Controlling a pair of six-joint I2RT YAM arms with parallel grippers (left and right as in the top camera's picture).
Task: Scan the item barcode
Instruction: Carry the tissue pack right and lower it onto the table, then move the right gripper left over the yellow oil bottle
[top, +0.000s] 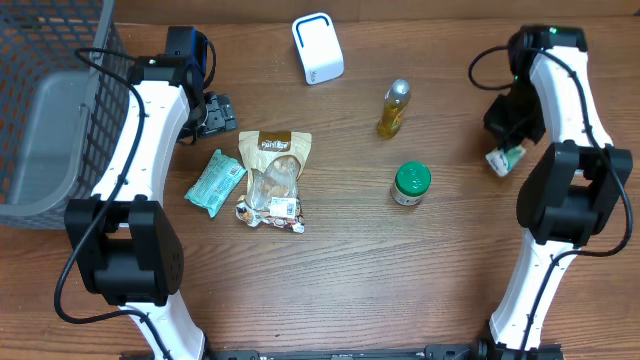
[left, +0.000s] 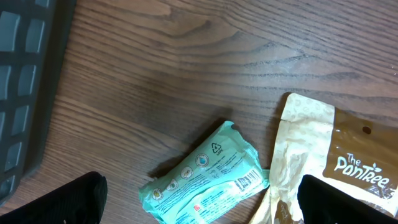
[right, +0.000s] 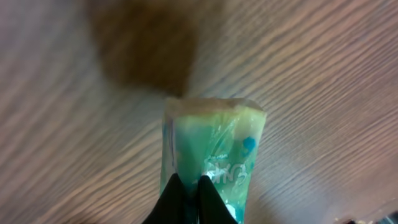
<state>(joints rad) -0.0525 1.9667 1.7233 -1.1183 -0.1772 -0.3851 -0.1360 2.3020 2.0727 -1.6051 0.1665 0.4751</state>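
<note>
Your right claw (right: 191, 190) is pinched shut on a green sachet (right: 214, 143), out at 3 o'clock on the table (top: 400, 280). The sachet's print is too blurred to read. Your left claw (top: 215, 112) stands wide open at 10 o'clock, holding nothing. Near it lies a teal packet (left: 205, 180) with a recycling mark and a barcode at one end, just beside a brown pouch (left: 336, 155) lettered "The PanTree". The white scanner (top: 318, 48) sits at 12 o'clock, well apart from the sachet.
</note>
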